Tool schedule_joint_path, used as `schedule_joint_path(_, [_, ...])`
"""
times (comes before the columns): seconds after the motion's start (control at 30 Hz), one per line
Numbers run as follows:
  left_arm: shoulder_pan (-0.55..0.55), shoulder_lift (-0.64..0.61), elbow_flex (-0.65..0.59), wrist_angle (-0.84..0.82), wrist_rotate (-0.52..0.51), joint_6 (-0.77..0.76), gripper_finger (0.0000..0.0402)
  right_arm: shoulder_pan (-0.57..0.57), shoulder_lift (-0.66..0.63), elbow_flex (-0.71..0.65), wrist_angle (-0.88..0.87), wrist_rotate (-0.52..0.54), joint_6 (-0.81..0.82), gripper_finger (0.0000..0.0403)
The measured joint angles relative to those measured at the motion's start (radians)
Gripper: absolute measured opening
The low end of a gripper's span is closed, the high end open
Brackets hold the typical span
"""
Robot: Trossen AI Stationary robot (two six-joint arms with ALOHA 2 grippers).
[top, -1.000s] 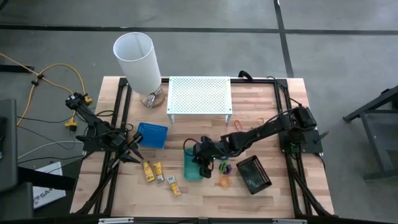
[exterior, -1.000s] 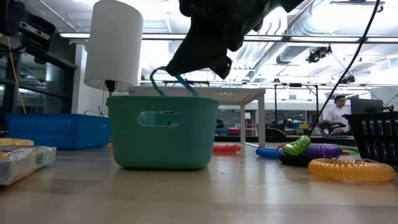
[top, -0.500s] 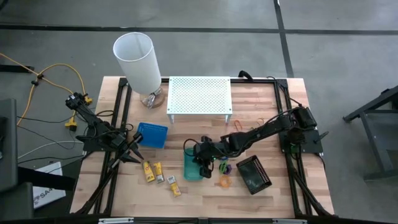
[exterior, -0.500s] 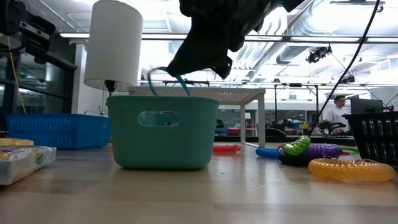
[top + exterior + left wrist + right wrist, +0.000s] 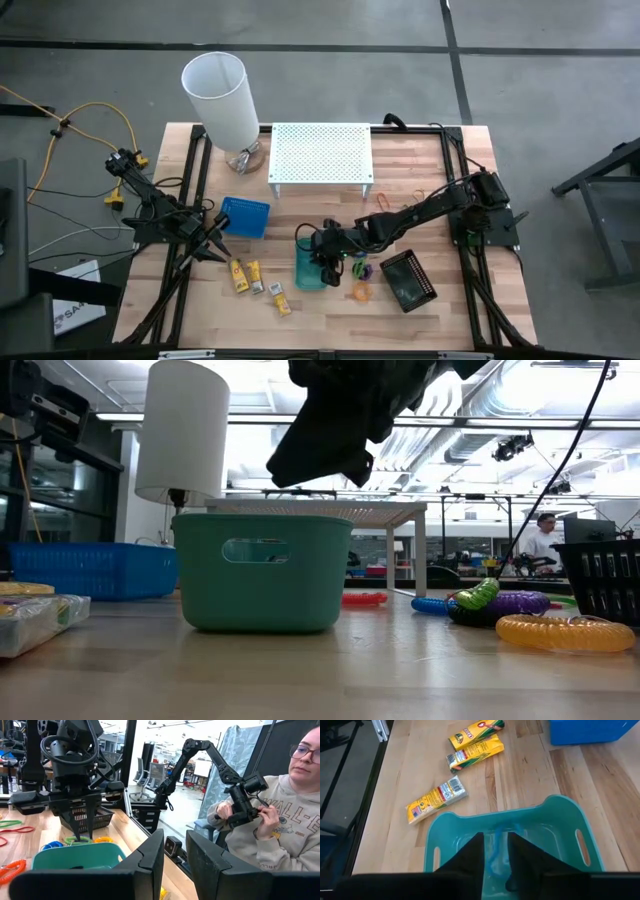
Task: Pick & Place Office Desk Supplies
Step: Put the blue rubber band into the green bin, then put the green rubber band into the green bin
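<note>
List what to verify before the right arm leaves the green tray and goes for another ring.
1. Right gripper open, above the green tray: ok.
2. Blue ring inside the tray, seen between the fingers: ok.
3. Nothing hanging under the right gripper in the low view: ok.
4. Blue ring settled flat on the tray floor: cannot tell.
5. Next targets uncovered: orange ring and purple ring lie on the table beside the tray: ok.
6. Left gripper out of the way, at the table's left near the blue tray: ok.
</note>
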Motion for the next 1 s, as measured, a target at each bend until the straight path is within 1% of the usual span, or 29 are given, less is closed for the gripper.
schedule_joint_path(0.17, [0.0,0.0,0.0,0.0,0.0,0.0,0.0079,0.0,0.0,0.0,0.0,0.007,0.0,0.01])
schedule_joint_path(0.43, [0.0,0.0,0.0,0.0,0.0,0.0,0.0079,-0.013,0.0,0.0,-0.019,0.024,0.003,0.0105])
schedule_joint_path(0.57, [0.0,0.0,0.0,0.0,0.0,0.0,0.0079,-0.045,-0.001,0.0,-0.111,0.021,0.055,0.0105])
schedule_joint_path(0.67, [0.0,0.0,0.0,0.0,0.0,0.0,0.0079,-0.074,-0.001,0.0,-0.196,-0.003,0.098,0.0105])
schedule_joint_path(0.8, [0.0,0.0,0.0,0.0,0.0,0.0,0.0079,-0.108,-0.02,0.0,-0.305,-0.031,0.11,0.0105])
schedule_joint_path(0.93, [0.0,0.0,0.0,0.002,0.0,0.0,0.0079,-0.132,-0.071,0.0,-0.401,-0.016,0.101,0.0105])
schedule_joint_path(1.0, [0.0,0.0,0.0,0.007,0.001,0.0,0.0079,-0.136,-0.097,0.0,-0.427,0.014,0.09,0.0105])
